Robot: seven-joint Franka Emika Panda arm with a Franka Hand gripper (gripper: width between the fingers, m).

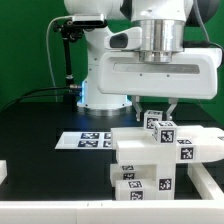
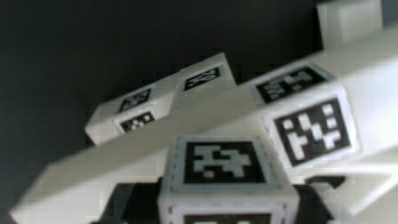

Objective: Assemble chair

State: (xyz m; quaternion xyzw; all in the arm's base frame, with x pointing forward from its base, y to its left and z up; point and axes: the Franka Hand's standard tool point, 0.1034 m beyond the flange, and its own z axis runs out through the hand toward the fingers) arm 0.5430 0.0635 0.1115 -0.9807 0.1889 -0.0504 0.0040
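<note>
Hand (image 1: 157, 113) among tagged chair parts (image 1: 150, 160)

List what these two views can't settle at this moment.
- Wrist view: close and blurred; a tagged cube fills the foreground.
- Marker board: exterior view, far end covered by parts.
- Slab: cut off by the exterior view's right edge.
</note>
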